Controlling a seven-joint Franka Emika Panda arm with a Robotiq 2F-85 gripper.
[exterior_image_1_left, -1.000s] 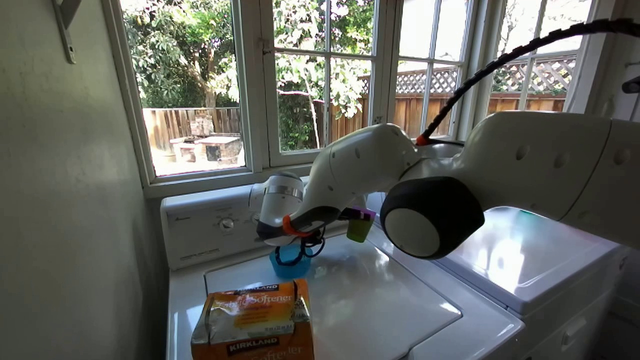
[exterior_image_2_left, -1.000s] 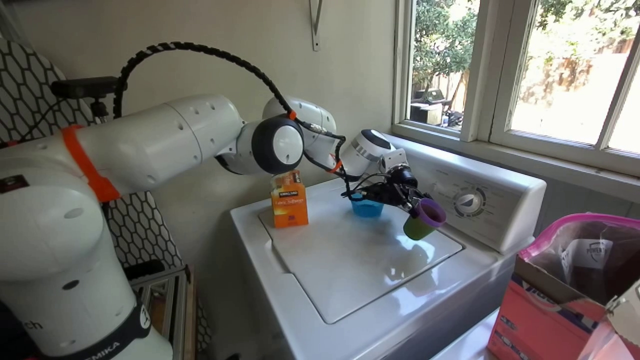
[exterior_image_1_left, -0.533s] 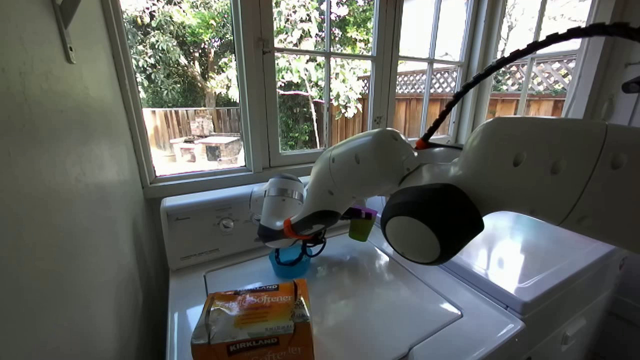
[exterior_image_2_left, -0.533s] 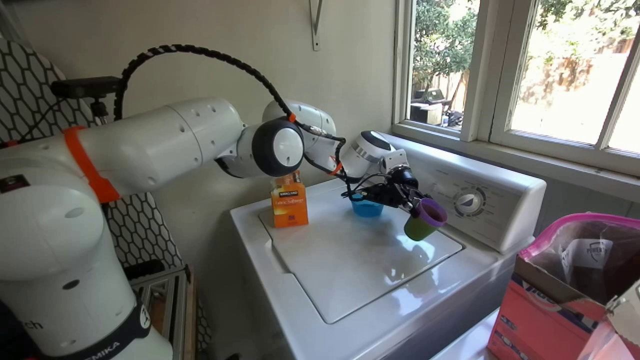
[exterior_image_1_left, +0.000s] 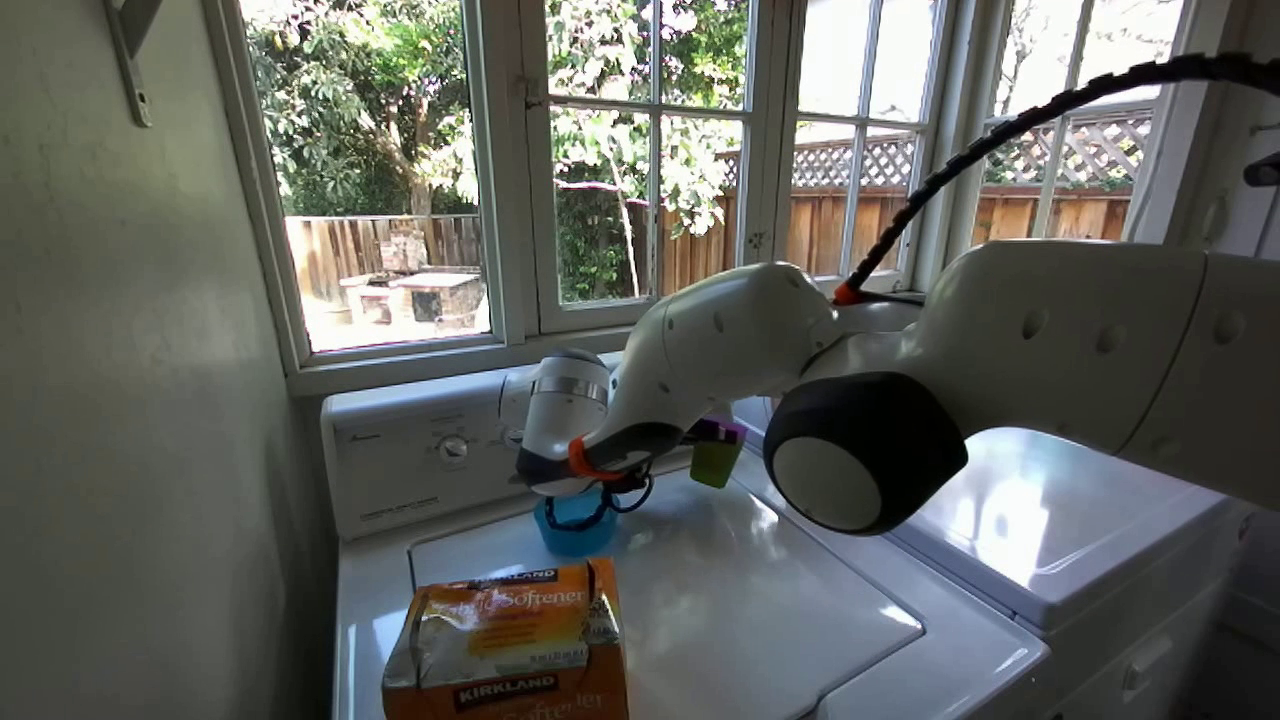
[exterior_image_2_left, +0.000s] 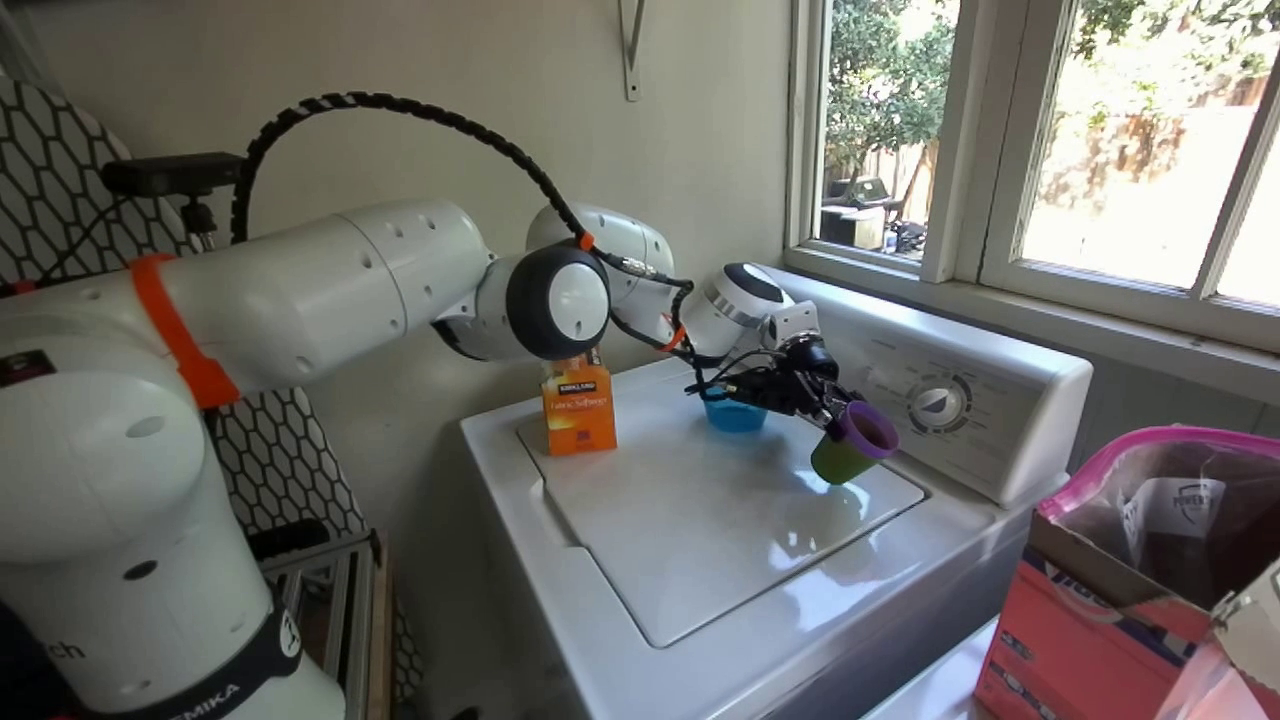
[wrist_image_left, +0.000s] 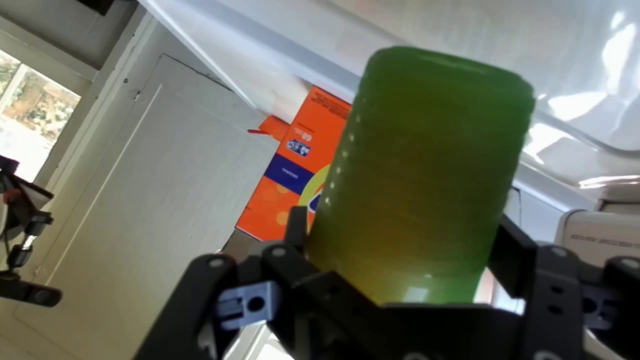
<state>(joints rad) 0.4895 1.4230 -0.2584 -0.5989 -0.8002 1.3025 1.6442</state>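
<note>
Spread to the width of its load, my claw (wrist_image_left: 403, 235) clasps a tapered green plastic cup (exterior_image_2_left: 840, 462) with a purple rim by two sides, aloft over the glossy white enamel lid (exterior_image_2_left: 690, 530) of a washing machine (exterior_image_2_left: 800, 640). The cup leans, mouth angled upward; its floor is hidden from me, so whether it carries anything I cannot tell. A slip looks the likeliest mishap: a grip on smooth, sloping walls could let it pivot, and more tilt would pour out any contents. Squeezing harder could buckle the plastic. Swung too far, the cup could strike the white control panel (exterior_image_2_left: 1000, 442) behind.

Close by, a round blue plastic bowl (exterior_image_2_left: 735, 416) stands on the lid below my wrist joint (exterior_image_2_left: 728, 322). The black ribbed cable (exterior_image_2_left: 450, 117) loops down near it; a snag there could drag the bowl along.

My white, many-jointed arm (exterior_image_2_left: 340, 275) stretches out from its thick base (exterior_image_2_left: 150, 570) in a long, nearly level reach, folds at a black-ringed joint (exterior_image_2_left: 578, 302) and dips to the wrist, with the claw slanting downward beyond. An orange cardboard fabric-softener box (exterior_image_2_left: 582, 415) stands on the lid, overlapped by that joint in an exterior view; a low sweep of the arm could topple it.
</note>
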